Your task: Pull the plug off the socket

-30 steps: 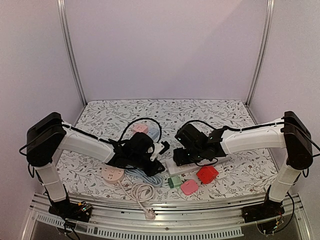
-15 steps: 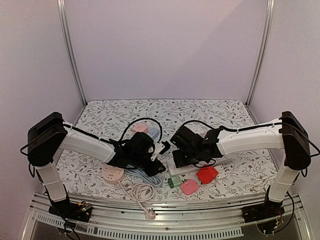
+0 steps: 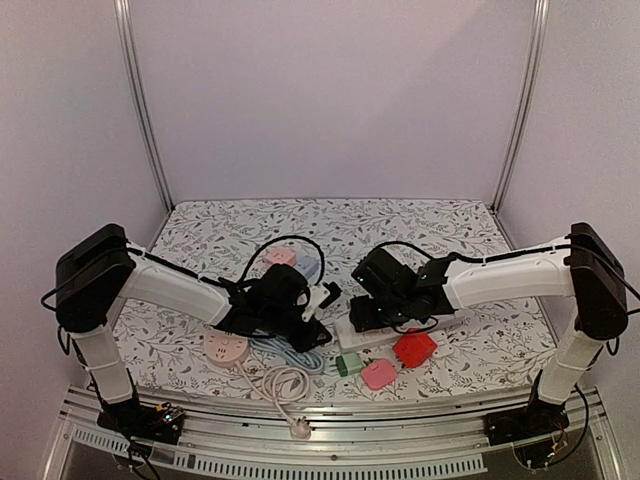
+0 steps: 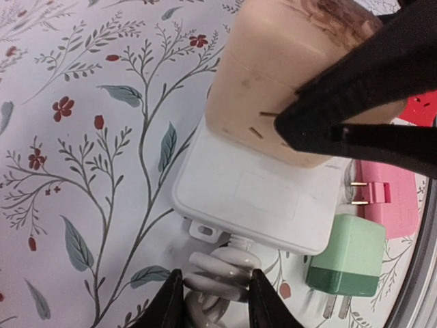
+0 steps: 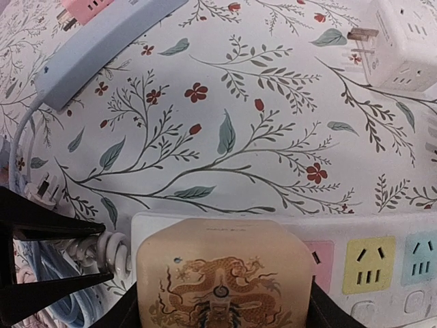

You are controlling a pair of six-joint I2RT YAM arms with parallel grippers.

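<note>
Squarely between the fingers of the right gripper (image 5: 222,309) — the tan plug (image 5: 222,273), dragon print facing the wrist camera, apparently seated in the end socket of the white power strip (image 5: 355,236). Held on two opposite flanks, a dark finger pressed to either side, no gap showing. No prongs in sight, so judged not yet out of the socket.

Beneath the plug, the strip flat on the flowered tabletop (image 5: 273,123), long axis running off to this gripper's right past pink, yellow and blue sockets, and ending to its left in a ribbed cord collar (image 4: 218,273). Around that collar, the left gripper (image 4: 212,309), narrowed onto the ribs with both fingers seemingly in touch. From the left wrist, the plug body just ahead of and above those fingers, with one black right finger (image 4: 369,102) laid across its side.

Hence the likely pull axis: straight out of the strip's face, away from the tabletop, at right angles to the strip's length, with no drag along it. Right arm plainly the one for the pull, being on the plug; left arm the anchor at the cord end. Worth watching — the strip lifting along with the plug on a slack collar hold.

To the left gripper's right, just beside the strip: a green adapter (image 4: 345,256) and a pink one (image 4: 392,198), probably clear of the pull line.
</note>
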